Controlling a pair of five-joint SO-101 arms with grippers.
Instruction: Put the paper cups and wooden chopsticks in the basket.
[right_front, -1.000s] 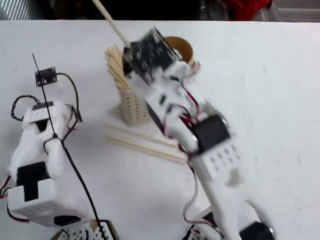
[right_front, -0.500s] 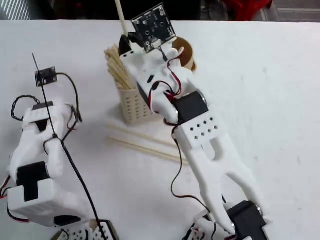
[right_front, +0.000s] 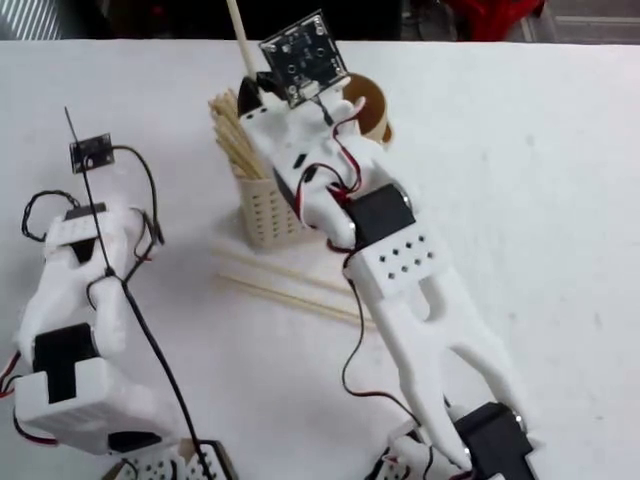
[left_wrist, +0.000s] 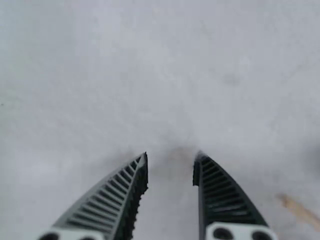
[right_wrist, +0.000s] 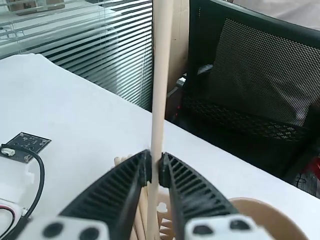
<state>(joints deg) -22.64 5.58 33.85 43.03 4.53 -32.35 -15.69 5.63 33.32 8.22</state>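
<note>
**Desk:** What does the high view give you?

**Me:** I see the right arm (right_front: 400, 270) stretched across the worktop (right_front: 540, 200) to the basket (right_front: 262, 215). The right fingers (right_front: 248, 98) sit over the basket's far rim, clamped on the held chopstick (right_front: 238, 35), which sticks up past them. The bundled chopsticks (right_front: 230, 135) stand in the basket, leaning left. Two loose chopsticks (right_front: 285, 288) lie flat on the worktop just in front of the basket, their right ends hidden under the arm. The paper cup (right_front: 372, 105) is inside the basket, in its right part, half covered by the arm. The left arm (right_front: 70, 300) is folded at the left side, well apart from the basket, with a small circuit board (right_front: 92, 152) on a cable near it.

**Desk:** And the left wrist?

**Me:** The left fingers (left_wrist: 125, 195) are spread apart, and I see plain worktop between the tips. There is a tan streak (left_wrist: 299, 210) off to one side; I cannot tell what it is.

**Desk:** Right wrist?

**Me:** The right fingers (right_wrist: 127, 185) are closed tight on the held chopstick (right_wrist: 161, 75). It stands upright and runs down among the bundled chopsticks (right_wrist: 144, 215). I cannot tell whether its lower end touches the basket. The paper cup (right_wrist: 270, 217) shows its rim just beside them. Past the worktop's edge I see a black mesh chair (right_wrist: 260, 90) and window blinds (right_wrist: 90, 35).
</note>
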